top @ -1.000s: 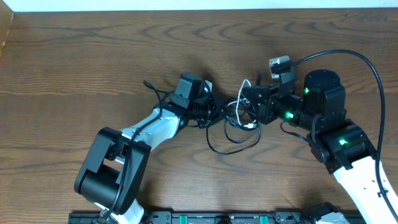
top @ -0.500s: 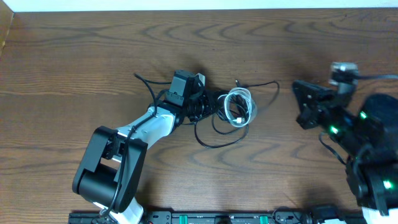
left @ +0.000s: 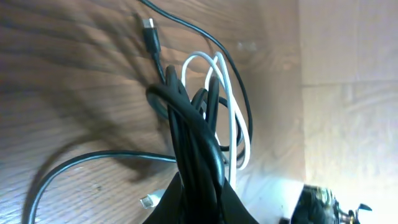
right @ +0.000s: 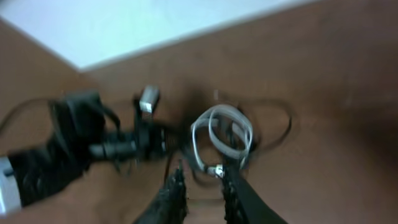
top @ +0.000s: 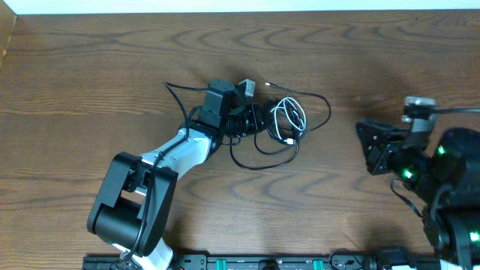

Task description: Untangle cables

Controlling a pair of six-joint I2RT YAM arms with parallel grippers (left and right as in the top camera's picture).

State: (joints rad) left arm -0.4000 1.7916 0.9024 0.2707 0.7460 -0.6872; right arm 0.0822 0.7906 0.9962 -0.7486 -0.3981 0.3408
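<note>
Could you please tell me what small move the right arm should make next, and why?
Probably move the right claw leftward to the white cable and pinch its loop. The left claw is clamped on the black cables, while the white loop lies beside them and the right claw hangs open and empty, off to the right.

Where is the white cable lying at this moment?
In the overhead view, the white cable lies coiled near the middle of the table, just right of the left end effector, inside the loops of the black cable.
</note>
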